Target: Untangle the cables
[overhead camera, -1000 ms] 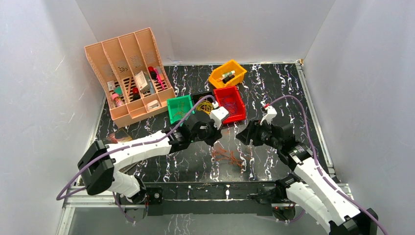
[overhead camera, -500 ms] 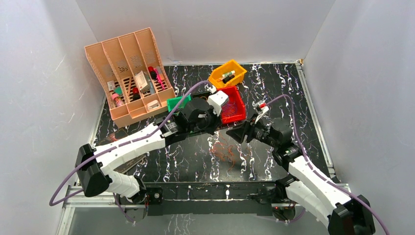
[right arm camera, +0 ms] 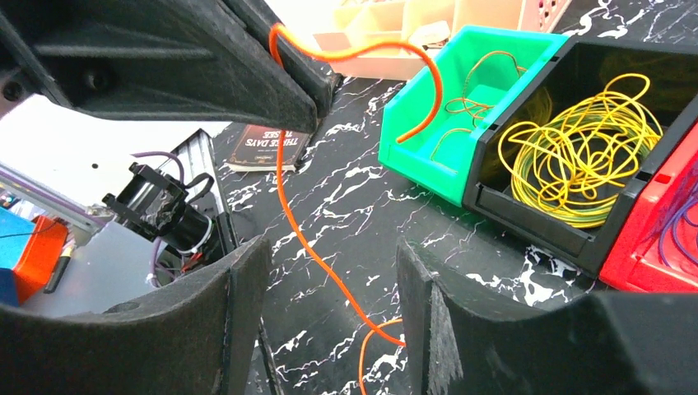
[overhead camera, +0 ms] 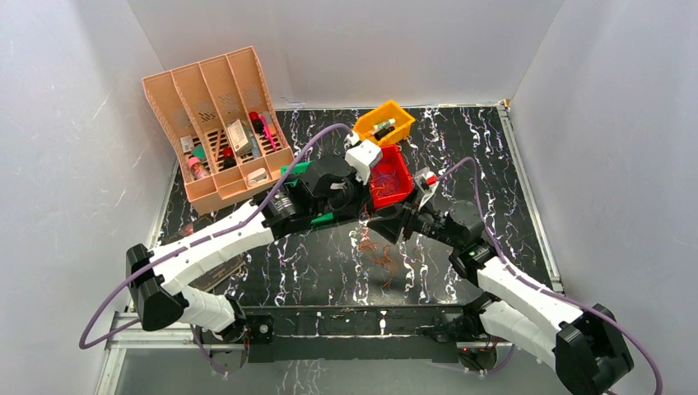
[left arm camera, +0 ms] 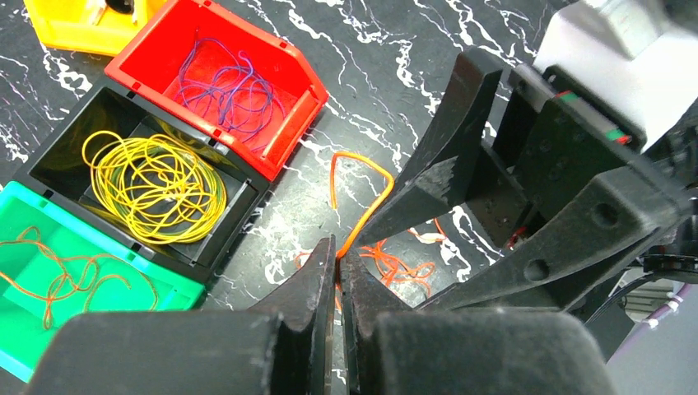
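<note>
Left gripper (left arm camera: 337,251) is clamping one thin orange wire cable (left arm camera: 374,177) beside the green plastic bin (left arm camera: 25,202); right gripper (right arm camera: 329,255) gaping; orange tangle (left arm camera: 395,267) lying unsorted.

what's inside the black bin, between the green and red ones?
A loose coil of yellow cable fills the black bin; nothing else shows. The coil covers most of the floor, so anything lying under it can't be seen.

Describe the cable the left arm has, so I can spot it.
Start at the black bin holding the yellow coil; just on its near side the left fingers are shut on one orange cable. It alone hangs in the air: its end arcs above the fingers, the rest trails down to the orange heap.
</note>
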